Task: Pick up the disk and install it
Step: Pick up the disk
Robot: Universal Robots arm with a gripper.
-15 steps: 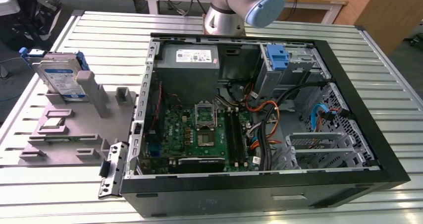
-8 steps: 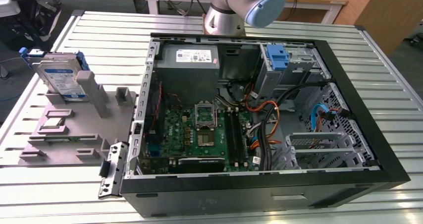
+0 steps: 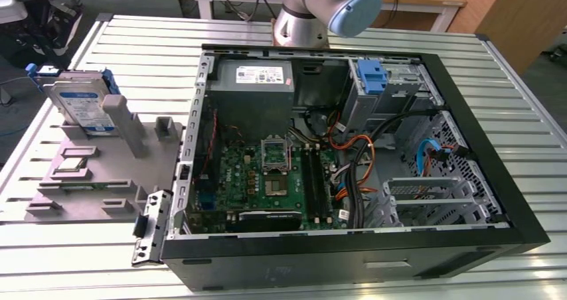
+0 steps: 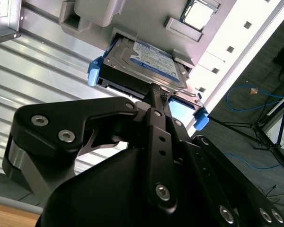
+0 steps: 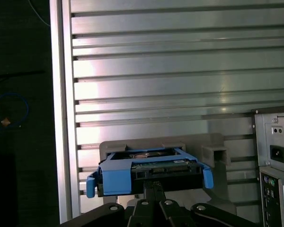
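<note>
Here's the disk [image 3: 81, 104], propped on edge in the grey holder [image 3: 115, 174] at the exterior view's left, on the slatted metal worktop [image 3: 133, 41] and well apart from the open computer case [image 3: 496, 180]. In both wrist views the disk [image 4: 142, 61] [image 5: 149, 165] sits straight ahead of the jaws, its blue-framed edge turned toward them. The jaws look pressed together with nothing between them. Their tips line up with the disk's near edge, though I can't tell from these angles whether they touch it. The arm [image 3: 323, 8] rises behind the case.
</note>
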